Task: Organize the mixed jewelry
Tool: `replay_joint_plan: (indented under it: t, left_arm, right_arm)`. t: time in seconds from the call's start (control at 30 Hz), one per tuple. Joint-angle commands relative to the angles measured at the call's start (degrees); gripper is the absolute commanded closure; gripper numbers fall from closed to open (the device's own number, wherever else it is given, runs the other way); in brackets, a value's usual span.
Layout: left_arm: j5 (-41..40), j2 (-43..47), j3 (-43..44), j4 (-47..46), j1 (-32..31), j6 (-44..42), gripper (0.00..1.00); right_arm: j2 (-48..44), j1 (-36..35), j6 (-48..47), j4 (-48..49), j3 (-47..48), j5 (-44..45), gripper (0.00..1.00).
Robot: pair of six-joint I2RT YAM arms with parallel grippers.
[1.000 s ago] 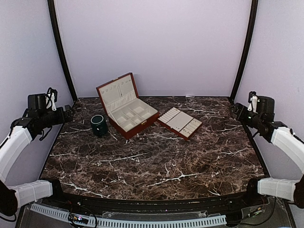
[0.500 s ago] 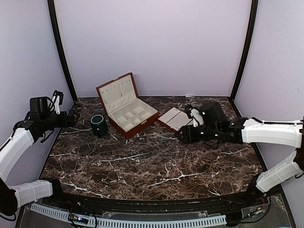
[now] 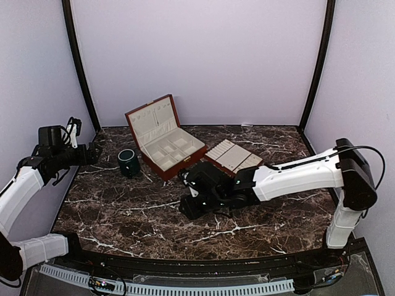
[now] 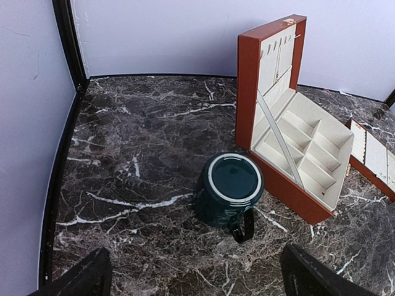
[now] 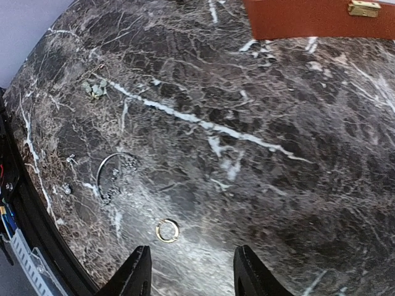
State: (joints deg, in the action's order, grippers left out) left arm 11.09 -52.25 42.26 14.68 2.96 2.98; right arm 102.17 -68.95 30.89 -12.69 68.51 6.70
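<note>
**A:** So, where is the jewelry (image 5: pixel 167 230) to be found?

**B:** On the desk (image 5: pixel 259 142), which is dark polished marble veined in white. A small gold ring (image 5: pixel 167 230) is seen lying flat just ahead of the right jaws. A thin wire hoop (image 5: pixel 114 176) lies near it, and a pale cluster (image 5: pixel 94 89) farther off. Tiny studs (image 5: pixel 71 159) are seen close to the desk's black rim.

**A:** And how are the jaws set?

**B:** The right jaws are parted, low over the desk, with nothing gripped between the black fingers (image 5: pixel 137 274). The left jaws are spread wide and empty, raised by the desk's left edge.

**A:** What else is noted?

**B:** A glossy green cup (image 4: pixel 229 188) with a handle is stood just beside a red-brown wooden box (image 4: pixel 247 92). The box's lid is upright, and its square compartments are lined in cream. A flat cream-lined tray (image 3: pixel 233 158) is set at the box's right. Broad marble is seen between these and the near edge.
</note>
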Motion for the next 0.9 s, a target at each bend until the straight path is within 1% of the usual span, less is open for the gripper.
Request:
replay_joint_plan:
  t: [0.0, 0.07, 0.1, 0.2, 0.33, 0.5, 0.73, 0.87]
  left_arm:
    - [0.3, 0.7, 0.2, 0.2, -0.2, 0.4, 0.02]
    - [0.0, 0.5, 0.4, 0.6, -0.2, 0.7, 0.02]
    - [-0.1, 0.4, 0.5, 0.7, -0.2, 0.8, 0.02]
    - [-0.2, 0.5, 0.6, 1.1, -0.3, 1.1, 0.02]
    - [-0.4, 0.9, 0.8, 1.5, -0.2, 1.3, 0.02]
    - [-1.0, 1.3, 0.8, 1.6, -0.2, 1.3, 0.02]
    - [-0.7, 0.9, 1.0, 1.8, -0.3, 1.3, 0.02]
    - [-0.8, 0.7, 1.1, 2.0, -0.2, 1.5, 0.02]
  right_arm:
    - [6.1, -4.1, 6.4, -5.8, 8.6, 4.5, 0.56]
    - [9.5, -4.8, 9.9, -10.4, 12.9, 5.3, 0.63]
    - [10.7, -5.1, 11.1, -12.1, 14.6, 5.7, 0.65]
    - [13.1, -5.7, 12.9, -15.0, 18.1, 5.9, 0.65]
    - [15.8, -5.8, 13.7, -15.3, 20.1, 3.5, 0.66]
    - [20.2, -6.1, 13.6, -21.0, 26.0, 4.3, 0.71]
    - [23.0, -6.3, 14.2, -22.4, 29.4, 4.9, 0.74]
    - [25.9, -6.3, 14.0, -24.6, 33.7, 4.1, 0.77]
